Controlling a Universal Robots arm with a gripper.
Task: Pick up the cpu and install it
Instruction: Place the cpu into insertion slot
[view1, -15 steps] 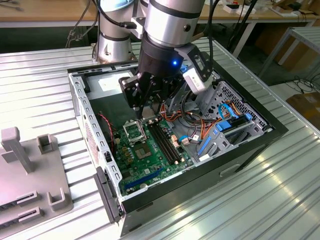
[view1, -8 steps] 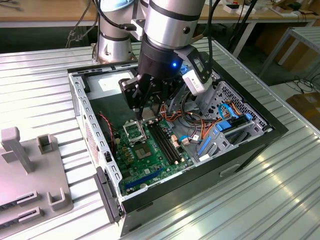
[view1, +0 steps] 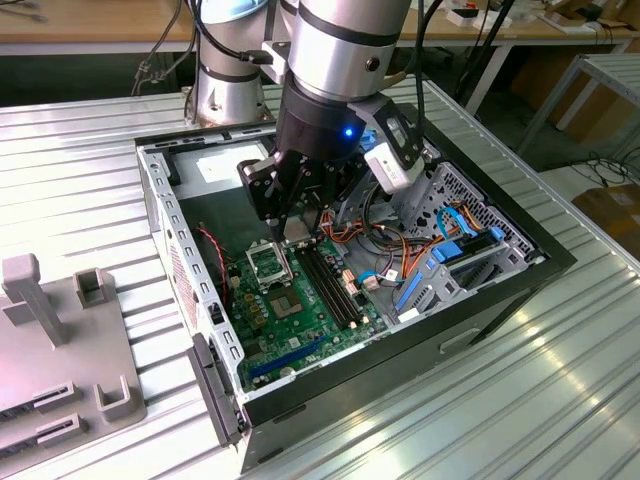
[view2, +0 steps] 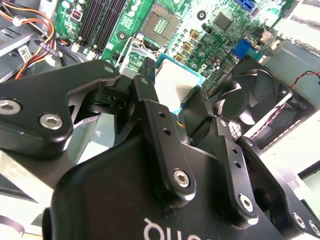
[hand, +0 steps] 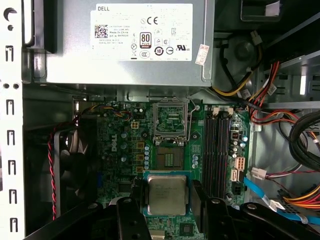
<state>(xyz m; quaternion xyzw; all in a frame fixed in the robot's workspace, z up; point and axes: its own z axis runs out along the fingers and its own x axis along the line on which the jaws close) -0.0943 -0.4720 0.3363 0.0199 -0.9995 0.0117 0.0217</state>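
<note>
Silver-grey cpu (hand: 166, 194) — clamped squarely inside the hand (hand: 167, 196).

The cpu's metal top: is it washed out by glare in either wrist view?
First wrist view: the cpu is evenly lit, grey, without glare; second wrist view: the cpu looks washed pale, its top almost white.

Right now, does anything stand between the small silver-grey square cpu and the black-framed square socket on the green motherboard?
Nothing visible does. The gripper holds the cpu above the green motherboard; the black-framed socket lies uncovered.
</note>
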